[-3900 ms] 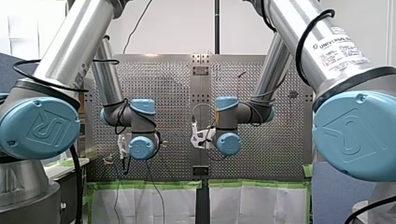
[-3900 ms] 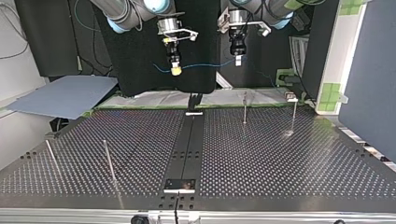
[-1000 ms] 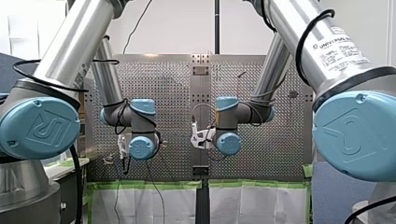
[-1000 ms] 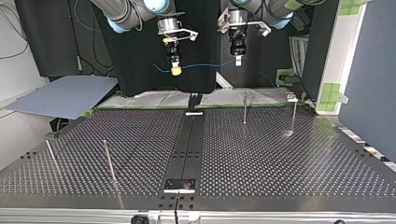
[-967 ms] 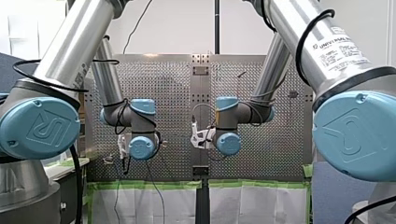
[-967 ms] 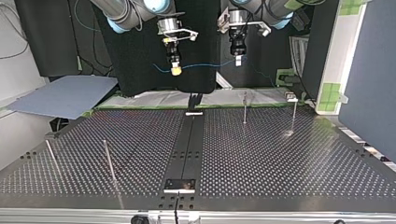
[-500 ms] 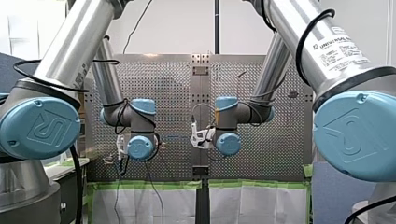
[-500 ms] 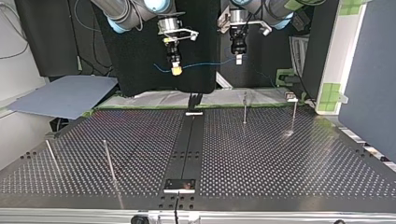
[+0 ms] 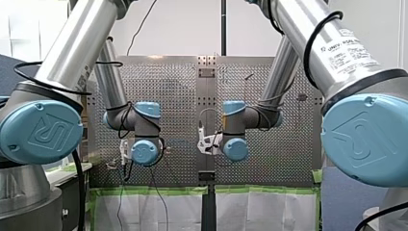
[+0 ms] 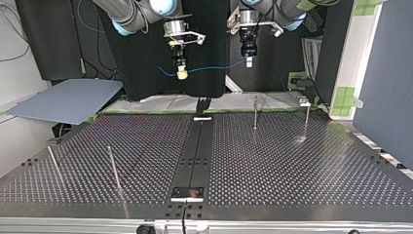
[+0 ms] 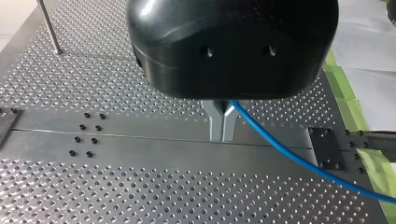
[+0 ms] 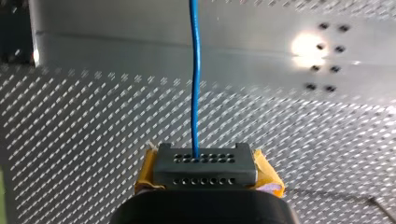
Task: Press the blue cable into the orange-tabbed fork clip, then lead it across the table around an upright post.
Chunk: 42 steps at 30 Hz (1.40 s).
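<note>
The thin blue cable [image 10: 214, 67] hangs taut in the air between my two grippers, above the table's far edge in the top view. My left gripper [image 10: 249, 62] is shut on it; the left wrist view shows its metal fingers [image 11: 215, 122] pinched together, with the cable [image 11: 299, 163] running off to one side. My right gripper [image 10: 181, 73], with yellow pads, is also shut on the cable [image 12: 194, 84], which leaves straight ahead of it in the right wrist view. A small fixture [image 10: 303, 101] sits at the far right table edge; I cannot make out an orange tab on it.
Thin upright posts stand on the perforated table [image 10: 292, 175]: two at the top view's right [image 10: 255, 113] [image 10: 307, 119], two at its left [image 10: 113, 168] [image 10: 53, 163]. A black strip [image 10: 197, 146] runs down the middle. A blue-grey sheet [image 10: 68, 100] lies beyond the left edge.
Both grippers have shifted only slightly, the right one a little to the top view's left. The cable stays stretched between them.
</note>
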### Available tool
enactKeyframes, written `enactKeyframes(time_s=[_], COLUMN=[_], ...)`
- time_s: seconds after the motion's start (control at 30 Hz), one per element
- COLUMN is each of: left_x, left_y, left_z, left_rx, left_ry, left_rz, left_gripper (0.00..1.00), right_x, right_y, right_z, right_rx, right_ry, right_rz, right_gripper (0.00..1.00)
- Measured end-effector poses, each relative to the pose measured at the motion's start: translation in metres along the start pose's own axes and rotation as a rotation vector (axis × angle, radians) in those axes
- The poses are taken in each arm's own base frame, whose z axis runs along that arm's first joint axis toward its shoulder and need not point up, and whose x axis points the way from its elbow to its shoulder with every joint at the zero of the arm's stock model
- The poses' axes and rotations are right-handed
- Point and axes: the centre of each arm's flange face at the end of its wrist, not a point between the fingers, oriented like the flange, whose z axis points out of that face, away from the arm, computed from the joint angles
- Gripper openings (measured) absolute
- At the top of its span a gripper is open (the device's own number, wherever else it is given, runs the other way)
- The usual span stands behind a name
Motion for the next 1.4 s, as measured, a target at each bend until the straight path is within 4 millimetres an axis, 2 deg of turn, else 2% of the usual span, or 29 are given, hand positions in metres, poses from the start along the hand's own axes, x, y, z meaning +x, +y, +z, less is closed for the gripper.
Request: enactKeyframes(time_s=[0.43, 0.53, 0.77, 0.97, 1.2, 1.3, 1.4], left_x=[0.0, 0.0, 0.001, 0.002, -0.018, -0.016, -0.007], left_y=[0.0, 0.0, 0.0, -0.008, -0.016, -0.013, -0.007], left_z=[0.0, 0.0, 0.002, 0.012, 0.025, 0.024, 0.02], left_rx=[0.0, 0.0, -0.007, -0.014, 0.004, -0.002, -0.014], left_ry=[0.0, 0.0, -0.002, -0.001, -0.036, -0.03, -0.01], left_rz=[0.0, 0.0, 0.005, 0.015, -0.073, -0.096, -0.109], left_gripper=[0.0, 0.0, 0.0, 0.0, 0.0, 0.0, 0.0], right_x=[-0.065, -0.073, -0.076, -0.054, 0.0, 0.022, 0.033], right_y=[0.007, 0.007, 0.008, 0.01, 0.005, 0.003, 0.001], right_z=[-0.012, -0.014, -0.013, 0.005, 0.038, 0.046, 0.05], right_rx=[-0.059, -0.058, -0.061, -0.092, -0.06, -0.034, -0.01], right_ry=[-0.125, -0.139, -0.146, -0.119, -0.002, 0.055, 0.092], right_rz=[-0.038, -0.042, -0.046, -0.019, 0.08, 0.124, 0.155], right_gripper=[0.0, 0.0, 0.0, 0.0, 0.0, 0.0, 0.0])
